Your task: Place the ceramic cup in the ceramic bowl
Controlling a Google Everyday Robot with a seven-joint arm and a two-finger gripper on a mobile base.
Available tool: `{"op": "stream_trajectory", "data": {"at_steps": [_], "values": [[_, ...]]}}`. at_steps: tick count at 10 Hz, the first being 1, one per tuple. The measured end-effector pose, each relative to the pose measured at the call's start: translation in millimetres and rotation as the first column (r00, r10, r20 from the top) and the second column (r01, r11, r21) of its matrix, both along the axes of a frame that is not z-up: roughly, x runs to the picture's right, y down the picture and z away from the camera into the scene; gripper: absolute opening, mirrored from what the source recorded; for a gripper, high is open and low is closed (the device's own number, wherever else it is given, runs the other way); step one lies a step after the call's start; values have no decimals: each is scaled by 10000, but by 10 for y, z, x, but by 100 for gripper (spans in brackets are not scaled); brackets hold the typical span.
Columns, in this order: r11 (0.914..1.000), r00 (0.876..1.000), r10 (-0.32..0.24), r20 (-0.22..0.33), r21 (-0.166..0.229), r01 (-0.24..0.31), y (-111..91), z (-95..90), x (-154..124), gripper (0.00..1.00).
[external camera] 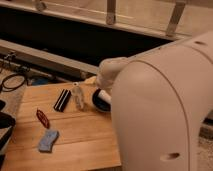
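The pale whitish ceramic cup shows tilted against the dark ceramic bowl, of which only the left rim shows on the wooden table. My gripper is above the cup, mostly hidden by the white wrist and the large white arm body. I cannot tell whether the cup rests in the bowl or hangs just above it.
A small clear bottle stands just left of the bowl, and a black ribbed block lies beside it. A red object and a blue sponge lie toward the wooden table's front left. Black cables lie off its left edge.
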State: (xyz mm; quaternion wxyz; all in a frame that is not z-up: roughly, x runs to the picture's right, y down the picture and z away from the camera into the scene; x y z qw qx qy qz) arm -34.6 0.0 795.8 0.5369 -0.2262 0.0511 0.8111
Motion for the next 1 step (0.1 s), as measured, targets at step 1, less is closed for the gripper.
{"op": "stream_trajectory", "data": {"at_steps": [1], "values": [[10000,10000,-43,12,-19,43,-24,-20,11,92]]}}
